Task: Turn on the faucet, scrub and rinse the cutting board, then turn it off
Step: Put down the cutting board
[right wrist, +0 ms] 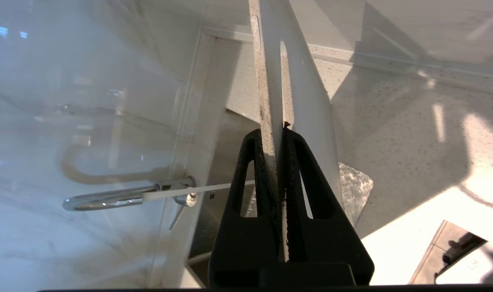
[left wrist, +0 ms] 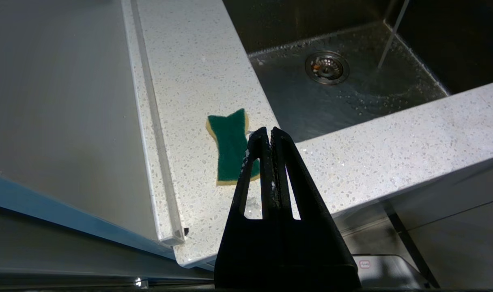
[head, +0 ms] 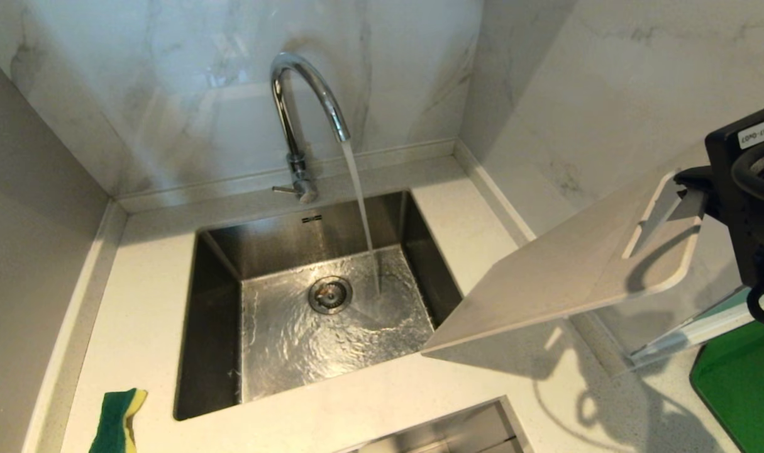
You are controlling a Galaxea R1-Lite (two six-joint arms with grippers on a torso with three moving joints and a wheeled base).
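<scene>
Right tool (right wrist: 279,134) clamps the cutting board (head: 564,277) aloft, seemingly tilted sinkward.

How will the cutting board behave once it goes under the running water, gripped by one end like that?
Probably stiff: the cutting board juts out flat, unsagging, from the right gripper clamped on its edge. Likely light, being thin. Wet plastic may slip or pivot in that narrow pinch under the faucet stream.

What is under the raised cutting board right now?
The cutting board, clamped in the right gripper, hangs tilted over the countertop with its low corner over the sink edge. Its shadow shows below; the counter directly beneath is hidden in the head view.
</scene>
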